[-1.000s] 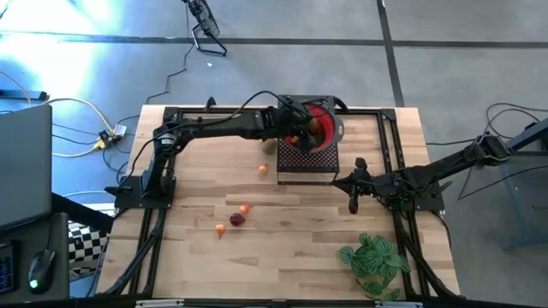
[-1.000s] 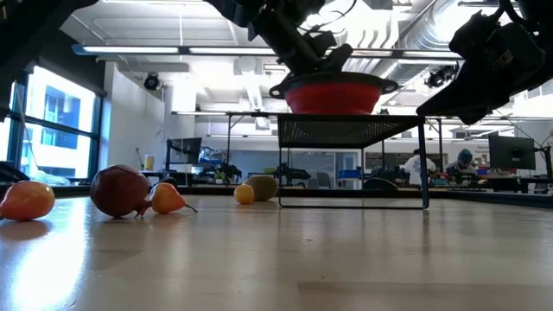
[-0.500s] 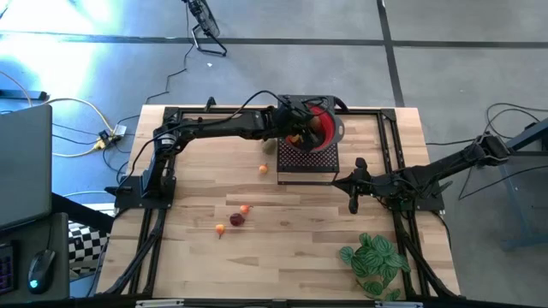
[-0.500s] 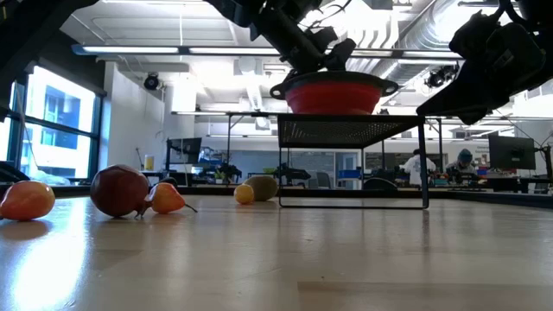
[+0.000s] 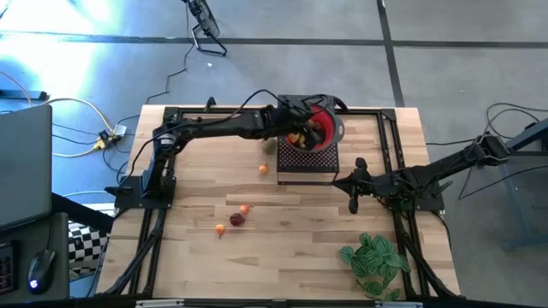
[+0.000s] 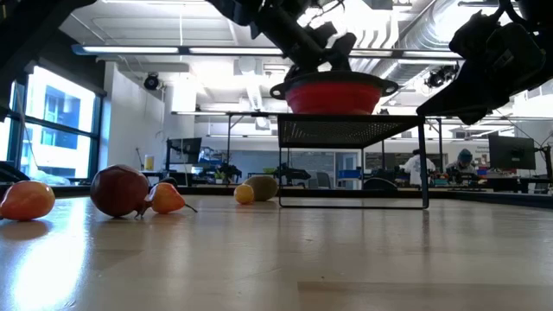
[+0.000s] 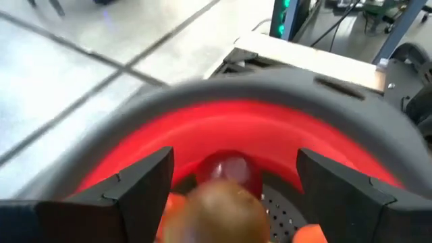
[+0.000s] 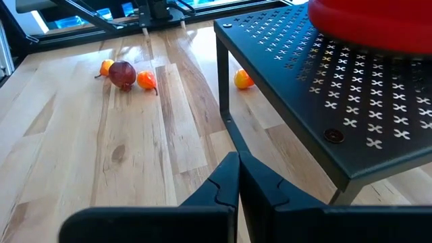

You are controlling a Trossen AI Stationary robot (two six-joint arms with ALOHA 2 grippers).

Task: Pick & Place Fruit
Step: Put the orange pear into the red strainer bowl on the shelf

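The left tool (image 5: 295, 133), its jaws spread, hangs directly above the red bowl (image 7: 229, 135) with a brownish fruit (image 7: 219, 212) loose between its fingers (image 7: 138, 185), so the drop runs straight down, while the clenched right tool (image 5: 354, 205) waits beside the bowl's stand.

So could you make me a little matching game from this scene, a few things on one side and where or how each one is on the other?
Things:
1. red bowl
2. dark red fruit
3. green leafy plant
4. right gripper

Places or states:
A. at the table's front right corner
B. shut, hanging over the table beside the black perforated stand
C. on top of the black perforated stand
D. lying on the wooden table between two small orange fruits

Pairs: 1-C, 2-D, 3-A, 4-B
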